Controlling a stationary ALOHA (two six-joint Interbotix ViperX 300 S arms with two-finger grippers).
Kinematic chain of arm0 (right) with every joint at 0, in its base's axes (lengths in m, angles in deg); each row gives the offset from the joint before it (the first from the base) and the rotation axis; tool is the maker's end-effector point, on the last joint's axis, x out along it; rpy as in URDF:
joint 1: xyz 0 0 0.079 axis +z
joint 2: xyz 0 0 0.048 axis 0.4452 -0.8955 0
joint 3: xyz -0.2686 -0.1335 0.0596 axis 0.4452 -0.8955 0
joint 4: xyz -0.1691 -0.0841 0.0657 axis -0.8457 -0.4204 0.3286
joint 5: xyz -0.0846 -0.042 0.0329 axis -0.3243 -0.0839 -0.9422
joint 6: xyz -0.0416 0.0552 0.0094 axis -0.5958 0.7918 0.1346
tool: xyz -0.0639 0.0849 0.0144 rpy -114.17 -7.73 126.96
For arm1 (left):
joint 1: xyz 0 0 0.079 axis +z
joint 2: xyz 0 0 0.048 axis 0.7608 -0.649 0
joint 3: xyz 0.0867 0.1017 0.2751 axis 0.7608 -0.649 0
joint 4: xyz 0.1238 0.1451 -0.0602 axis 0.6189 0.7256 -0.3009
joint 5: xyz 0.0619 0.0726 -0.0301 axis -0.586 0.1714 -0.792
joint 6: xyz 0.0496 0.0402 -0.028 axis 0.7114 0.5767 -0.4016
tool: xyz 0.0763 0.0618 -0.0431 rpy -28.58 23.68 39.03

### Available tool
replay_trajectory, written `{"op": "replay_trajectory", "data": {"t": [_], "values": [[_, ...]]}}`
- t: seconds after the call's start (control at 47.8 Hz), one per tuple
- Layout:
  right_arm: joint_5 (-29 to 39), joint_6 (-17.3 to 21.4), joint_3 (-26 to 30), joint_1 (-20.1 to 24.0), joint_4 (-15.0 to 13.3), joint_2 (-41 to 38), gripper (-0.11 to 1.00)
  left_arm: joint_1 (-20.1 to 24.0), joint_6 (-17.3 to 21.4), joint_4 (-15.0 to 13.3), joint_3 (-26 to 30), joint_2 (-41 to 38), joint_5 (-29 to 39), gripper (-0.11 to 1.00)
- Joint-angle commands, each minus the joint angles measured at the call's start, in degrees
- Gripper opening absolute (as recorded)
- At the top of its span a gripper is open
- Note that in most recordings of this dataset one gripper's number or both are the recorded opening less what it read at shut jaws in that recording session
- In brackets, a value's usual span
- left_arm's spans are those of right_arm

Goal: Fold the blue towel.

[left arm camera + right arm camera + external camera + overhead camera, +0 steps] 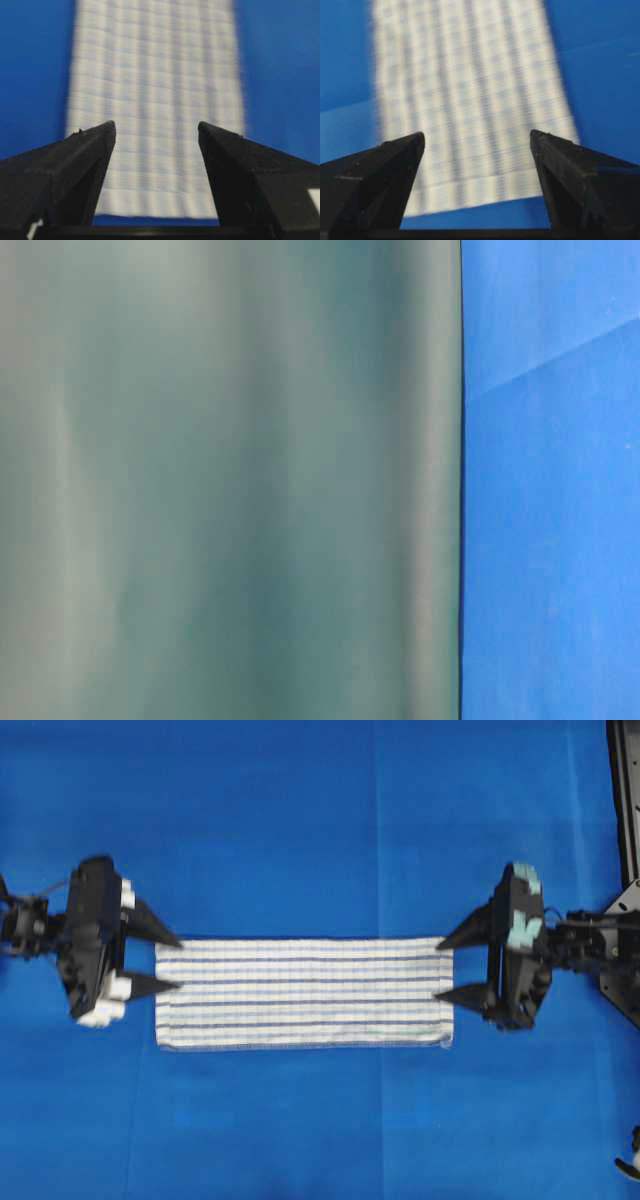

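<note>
While flat on the worktop (300,820), the blue towel (300,992) spans between both tools: left tool (178,962) and right tool (440,967), each level at a short end, jaws wide, holding nothing.

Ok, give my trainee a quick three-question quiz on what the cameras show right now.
1. True or false: the left gripper is clamped on the striped towel.
2. How does the towel lie: A) bunched up, B) flat as a long strip, C) hanging in the air?
3. Which ends of the towel do the right gripper and the left gripper face?

Key: 1. False, both sets of jaws are open. 2. B. 3. The short ends.
</note>
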Motion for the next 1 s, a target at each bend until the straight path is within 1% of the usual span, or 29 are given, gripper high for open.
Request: {"op": "replay_trajectory", "data": {"t": [0.0,0.084,0.167,0.335,0.544,0.606,0.711,0.795,0.836,0.92,0.983], "values": [[-0.09,-2.02,0.35,-3.52,-0.18,0.70,0.89,2.81,2.64,0.18,0.70,0.00,-0.26,0.60],[-0.09,-3.87,0.35,-5.80,-0.18,0.53,0.89,4.66,6.06,0.18,0.70,-0.44,-0.44,0.60],[-0.18,-4.75,0.26,-7.03,-0.18,0.09,0.89,5.45,7.38,0.18,0.79,-1.14,-0.79,0.61],[-0.88,-4.92,0.35,-7.21,-0.09,-2.29,0.88,6.50,7.56,0.18,0.70,-4.04,-2.11,0.61],[-4.04,-4.92,0.44,-7.29,0.44,-8.61,0.88,6.77,7.47,0.00,0.62,-10.99,-7.21,0.60],[-4.48,-4.92,0.53,-7.21,0.62,-10.02,0.88,6.68,7.38,0.00,0.53,-12.57,-7.82,0.60],[-4.66,-4.92,0.62,-7.21,0.62,-10.90,0.85,6.77,7.38,-0.09,0.26,-14.33,-7.91,0.55],[-4.66,-4.92,0.53,-7.21,0.62,-10.99,0.75,6.77,7.29,-0.09,0.00,-14.41,-7.91,0.48],[-4.66,-4.92,0.44,-7.21,0.70,-10.99,0.65,6.77,7.29,-0.09,-0.18,-14.50,-7.91,0.43],[-4.39,-4.92,0.44,-7.12,0.62,-10.99,0.44,6.77,7.03,-0.09,-0.53,-14.50,-7.65,0.30],[-4.39,-4.92,0.35,-6.77,0.70,-10.90,0.27,6.77,6.33,-0.09,-0.62,-14.59,-7.12,0.18]]}}
